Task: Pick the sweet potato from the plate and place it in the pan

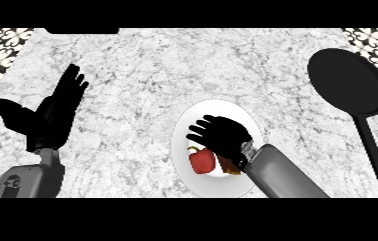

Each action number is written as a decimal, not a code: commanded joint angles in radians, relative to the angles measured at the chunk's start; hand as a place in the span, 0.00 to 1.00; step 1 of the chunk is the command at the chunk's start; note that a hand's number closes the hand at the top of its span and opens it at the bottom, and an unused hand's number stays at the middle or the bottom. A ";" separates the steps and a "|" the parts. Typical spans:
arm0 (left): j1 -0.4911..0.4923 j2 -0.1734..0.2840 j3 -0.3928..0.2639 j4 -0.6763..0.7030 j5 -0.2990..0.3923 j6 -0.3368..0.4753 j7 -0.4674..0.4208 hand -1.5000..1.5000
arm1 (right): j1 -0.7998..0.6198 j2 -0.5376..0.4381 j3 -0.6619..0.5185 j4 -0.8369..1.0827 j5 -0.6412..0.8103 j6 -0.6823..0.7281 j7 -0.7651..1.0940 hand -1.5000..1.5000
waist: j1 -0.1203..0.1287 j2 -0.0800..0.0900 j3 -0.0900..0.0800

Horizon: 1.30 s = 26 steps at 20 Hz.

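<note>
The right robot hand (221, 134) hovers over the white plate (221, 185), fingers extended and holding nothing. The sweet potato (228, 166) lies on that plate beside a red pepper (201, 161), partly under the wrist. The left robot hand (53, 112) rests open at the counter's (184, 65) left; the black pan (343, 80) sits far right.

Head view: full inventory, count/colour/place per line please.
counter: one, white-grey marble, fills the view
plate: one, white, centre-low
pepper: one, red, on the plate, left part
sweet potato: one, brown, on the plate, mostly hidden under the right wrist
pan: one, black, right edge, handle pointing down
dark object: one, black, top edge, left; cannot tell what
left hand: one, black, open, resting at left
right hand: one, black, fingers extended, above the plate
</note>
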 commanded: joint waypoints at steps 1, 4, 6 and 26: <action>-0.008 -0.041 -0.021 -0.015 -0.040 0.032 0.012 0.50 | 0.052 0.031 0.002 0.026 0.057 -0.035 -0.012 0.00 | -0.002 -0.001 0.000; -0.031 -0.007 0.008 -0.032 -0.023 0.002 0.058 0.50 | 0.023 -0.006 -0.040 0.044 0.049 -0.020 -0.087 0.00 | -0.002 0.000 0.000; 0.021 -0.036 -0.015 -0.035 -0.047 0.002 0.005 0.50 | -0.025 0.066 -0.045 0.150 0.076 -0.011 -0.072 0.00 | 0.002 0.000 0.000; -0.007 -0.061 0.006 -0.063 -0.070 0.038 0.062 0.50 | 0.048 0.142 -0.272 0.122 0.069 -0.203 0.031 1.00 | -0.029 -0.004 0.000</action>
